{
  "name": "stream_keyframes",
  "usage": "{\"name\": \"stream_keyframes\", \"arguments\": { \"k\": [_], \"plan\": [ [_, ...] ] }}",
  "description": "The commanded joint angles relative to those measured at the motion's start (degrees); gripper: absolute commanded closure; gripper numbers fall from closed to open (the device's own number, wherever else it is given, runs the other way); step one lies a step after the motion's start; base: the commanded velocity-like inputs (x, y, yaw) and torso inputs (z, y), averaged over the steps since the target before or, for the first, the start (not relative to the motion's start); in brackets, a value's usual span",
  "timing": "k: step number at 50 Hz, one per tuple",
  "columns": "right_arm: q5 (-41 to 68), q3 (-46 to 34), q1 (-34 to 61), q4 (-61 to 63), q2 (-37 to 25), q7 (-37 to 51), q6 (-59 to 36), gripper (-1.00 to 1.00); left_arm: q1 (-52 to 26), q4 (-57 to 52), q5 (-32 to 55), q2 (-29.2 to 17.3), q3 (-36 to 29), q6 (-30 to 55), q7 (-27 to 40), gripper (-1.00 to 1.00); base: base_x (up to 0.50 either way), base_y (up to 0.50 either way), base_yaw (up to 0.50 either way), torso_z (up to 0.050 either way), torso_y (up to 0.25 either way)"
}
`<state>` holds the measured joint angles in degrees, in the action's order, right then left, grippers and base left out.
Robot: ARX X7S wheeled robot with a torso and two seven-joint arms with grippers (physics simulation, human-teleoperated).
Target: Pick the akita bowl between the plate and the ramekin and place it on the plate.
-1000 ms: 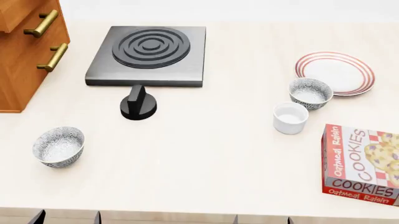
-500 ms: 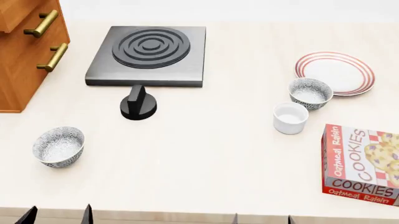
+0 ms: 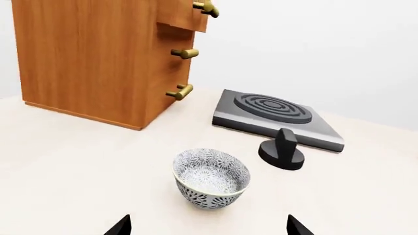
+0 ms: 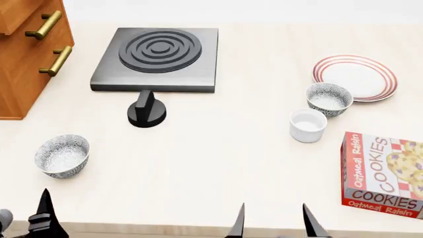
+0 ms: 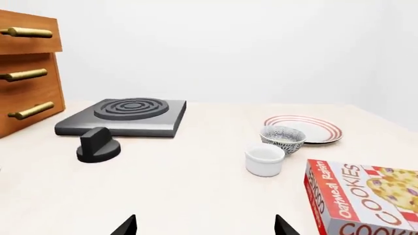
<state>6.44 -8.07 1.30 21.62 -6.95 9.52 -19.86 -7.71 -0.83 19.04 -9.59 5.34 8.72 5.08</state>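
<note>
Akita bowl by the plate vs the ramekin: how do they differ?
The akita bowl is grey-black speckled outside; the ramekin is plain glossy white. The bowl flares and looks slightly wider; the ramekin is straight-sided. The bowl sits against the plate; the ramekin stands nearer the robot. Both upright, empty.

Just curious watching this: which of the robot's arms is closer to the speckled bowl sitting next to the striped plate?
Right. The right gripper sits at the counter's near edge, below the akita bowl. The left gripper is far across, near the twin bowl.
</note>
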Motion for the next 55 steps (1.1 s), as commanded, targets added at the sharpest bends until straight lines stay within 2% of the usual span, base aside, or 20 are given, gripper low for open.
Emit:
{"name": "stream_keyframes", "arguments": {
  "k": [1,19,31,55],
  "plan": [
    [0.64,-1.11,2.49,9.53,-1.24,1.58,-10.28,-1.00,-2.99,4.68,1.62,-1.64,2.74,-0.27,0.54,-1.00,0.00,0.00,0.00,0.000,0.000],
    [2.53,-2.11,10.44,21.49,-2.01,2.89,-23.33,-1.00,-5.82,11.64,1.44,-2.99,4.54,-1.64,1.76,-1.00,0.00,0.00,0.00,0.000,0.000],
    [3.05,-2.22,13.68,24.39,-2.82,3.20,-25.21,-1.00,-6.56,13.53,0.85,-3.28,5.01,-3.11,2.84,-1.00,0.00,0.00,0.00,0.000,0.000],
    [4.76,-0.63,12.81,23.91,-3.15,3.96,-23.10,-1.00,-6.73,14.52,0.92,-3.30,4.25,-4.17,2.85,-1.00,0.00,-0.01,0.00,0.000,0.000]
  ]
}}
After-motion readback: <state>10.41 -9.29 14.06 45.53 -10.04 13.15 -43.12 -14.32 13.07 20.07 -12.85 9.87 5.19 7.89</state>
